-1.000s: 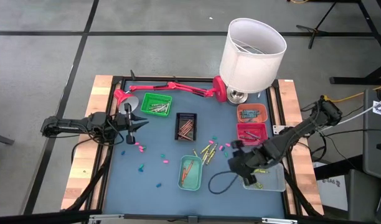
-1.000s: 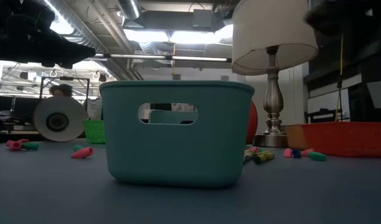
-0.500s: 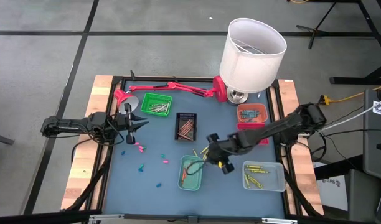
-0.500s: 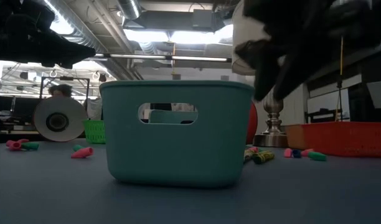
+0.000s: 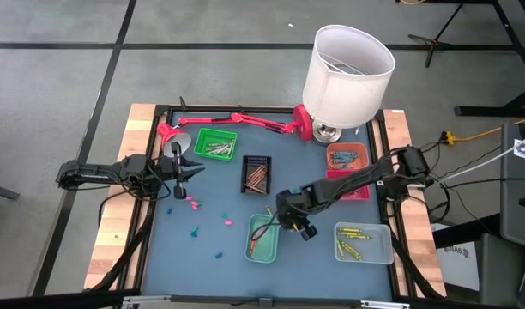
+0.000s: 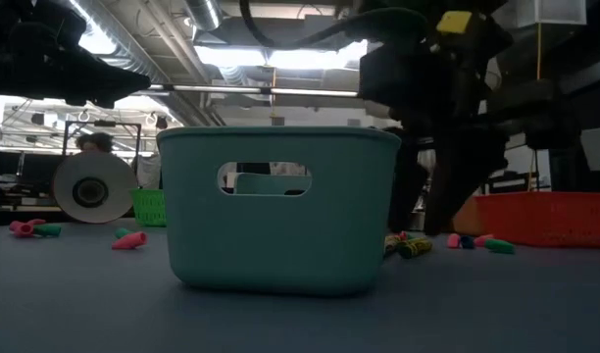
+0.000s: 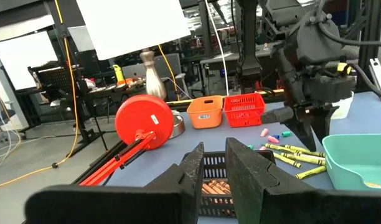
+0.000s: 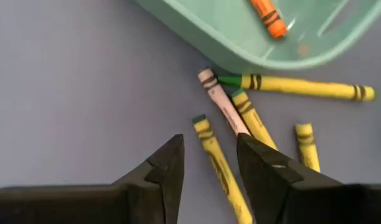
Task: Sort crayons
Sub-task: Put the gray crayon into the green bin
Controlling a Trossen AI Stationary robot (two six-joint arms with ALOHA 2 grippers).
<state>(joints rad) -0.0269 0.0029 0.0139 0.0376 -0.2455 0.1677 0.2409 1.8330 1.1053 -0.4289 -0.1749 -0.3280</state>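
R pincer (image 5: 290,216) hovers over the worktop's middle, just off the teal plastic tray (image 5: 262,239), fingers apart w/ nothing between them. Right below it, in the R wrist view, lies a cluster of thin yellow wax crayons (image 8: 223,165) on the blue worktop mat (image 5: 172,236), one pale pink crayon (image 8: 221,102) among them, touching the tray's rim; an orange crayon (image 8: 265,14) lies inside the tray.

L pincer (image 5: 187,169) waits near the worktop's left edge, fingers a narrow gap apart, empty.

More crayons: brown ones in the dark slotted tray (image 5: 256,174) mid-worktop, a few in the green tray (image 5: 214,144) toward the far left, yellow ones in the clear tray (image 5: 363,243) at the near right corner. Pink and teal stubs (image 5: 192,202) lie scattered on the mat's left half.

Red tray (image 5: 348,184) and orange tray (image 5: 346,156) sit by the right edge. White-shaded lamp w/ metal base (image 5: 346,69) stands at the far right; red desk lamp (image 5: 237,121) lies along the far edge.
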